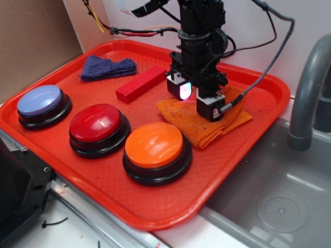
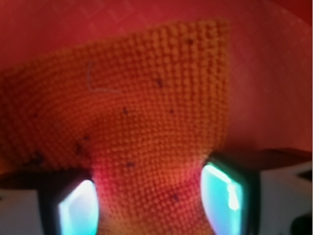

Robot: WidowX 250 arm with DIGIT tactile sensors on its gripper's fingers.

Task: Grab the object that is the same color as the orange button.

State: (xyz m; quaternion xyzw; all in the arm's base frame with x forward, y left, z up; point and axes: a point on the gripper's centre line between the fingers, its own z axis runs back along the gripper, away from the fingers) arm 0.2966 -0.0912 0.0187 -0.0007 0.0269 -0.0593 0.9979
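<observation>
While a red tray (image 1: 248,139) is sitting beside a grey sink (image 1: 279,206), the end effector (image 1: 195,101) is closing over the bunched orange cloth (image 1: 230,121) near the orange button (image 1: 155,147).

No writing, label, brand mark, number or sign can be read in either view. The glossy domes of the three round push-buttons, the flat red plastic tray (image 1: 248,155) and the coarse orange knitted cloth (image 1: 227,126) show plain surfaces only, and the close wrist view is too blurred to make out any lettering.
</observation>
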